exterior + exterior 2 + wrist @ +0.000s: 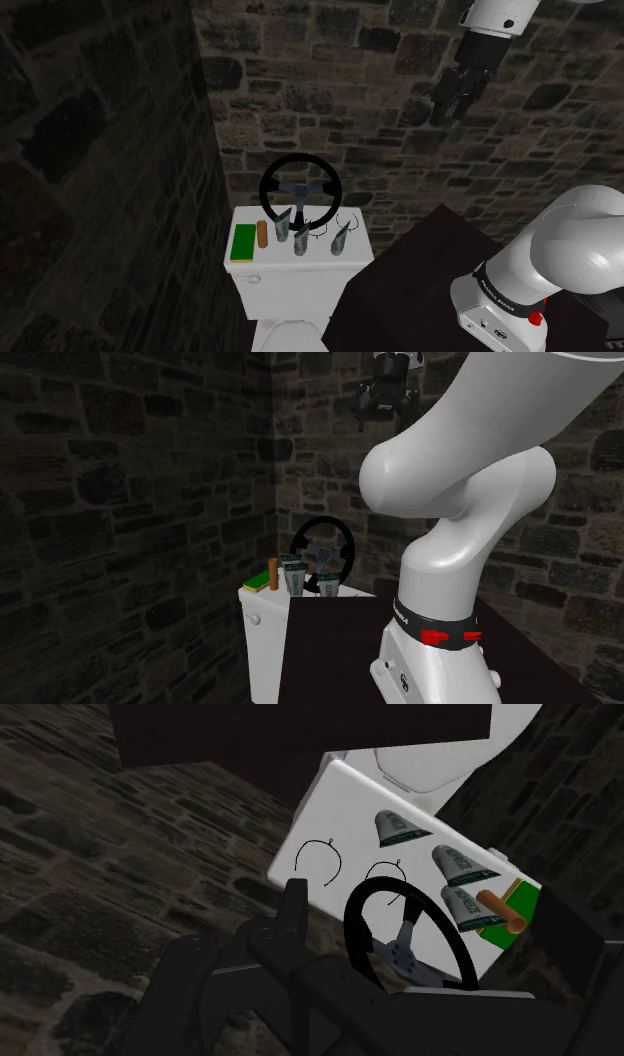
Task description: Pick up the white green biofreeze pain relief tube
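Three look-alike white and green tubes stand upright on a white toilet tank lid point(285, 264): one point(282, 222) near the back, one point(301, 240) in the middle, one point(341, 237) toward the shoulder view's right. In the wrist view they are spread over the lid as tube point(397, 827), tube point(457, 862) and tube point(462, 904). My gripper point(453, 103) hangs high above and to the right of the tank, open and holding nothing. It is also at the top of the second exterior view point(386, 400). Its fingers point(294, 902) stand wide apart.
A black steering wheel point(300, 188) leans at the back of the lid. A green flat pad point(243, 242) and an orange cylinder point(262, 233) lie at its left end, thin wire glasses point(320, 862) at its right. The dark stand point(420, 280) is beside the toilet. Stone walls close in.
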`<state>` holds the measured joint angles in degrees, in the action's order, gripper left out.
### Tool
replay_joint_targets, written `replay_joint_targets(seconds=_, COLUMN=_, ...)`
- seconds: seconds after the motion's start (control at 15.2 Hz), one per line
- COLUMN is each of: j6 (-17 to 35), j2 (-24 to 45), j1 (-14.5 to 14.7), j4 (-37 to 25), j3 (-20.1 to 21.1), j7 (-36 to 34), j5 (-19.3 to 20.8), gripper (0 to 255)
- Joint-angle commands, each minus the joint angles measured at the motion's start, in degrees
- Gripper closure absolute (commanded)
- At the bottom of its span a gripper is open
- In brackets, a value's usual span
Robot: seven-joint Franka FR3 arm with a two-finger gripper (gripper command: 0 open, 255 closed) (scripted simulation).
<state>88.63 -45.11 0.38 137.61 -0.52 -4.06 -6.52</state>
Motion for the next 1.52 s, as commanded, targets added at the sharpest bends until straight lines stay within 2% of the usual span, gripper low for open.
replay_joint_targets(seconds=0.0, j6=0.0, j2=0.0, j1=0.0, j4=0.0, j3=0.0, j7=0.0, j5=0.0, gripper=0)
replay_joint_targets(seconds=0.4, j6=9.5, j2=1.4, j1=-1.2, j4=8.4, j3=6.3, j7=-13.7, j5=-6.9, gripper=0)
replay_joint_targets(seconds=0.73, j6=19.0, j2=5.7, j1=-1.5, j4=13.1, j3=12.0, j7=-24.6, j5=-13.1, gripper=0)
replay_joint_targets(seconds=1.06, j6=29.9, j2=13.3, j1=-1.6, j4=15.4, j3=17.8, j7=-34.7, j5=-19.1, gripper=0)
replay_joint_targets(seconds=1.45, j6=44.1, j2=26.5, j1=-2.2, j4=14.8, j3=24.2, j7=-46.2, j5=-24.8, gripper=0)
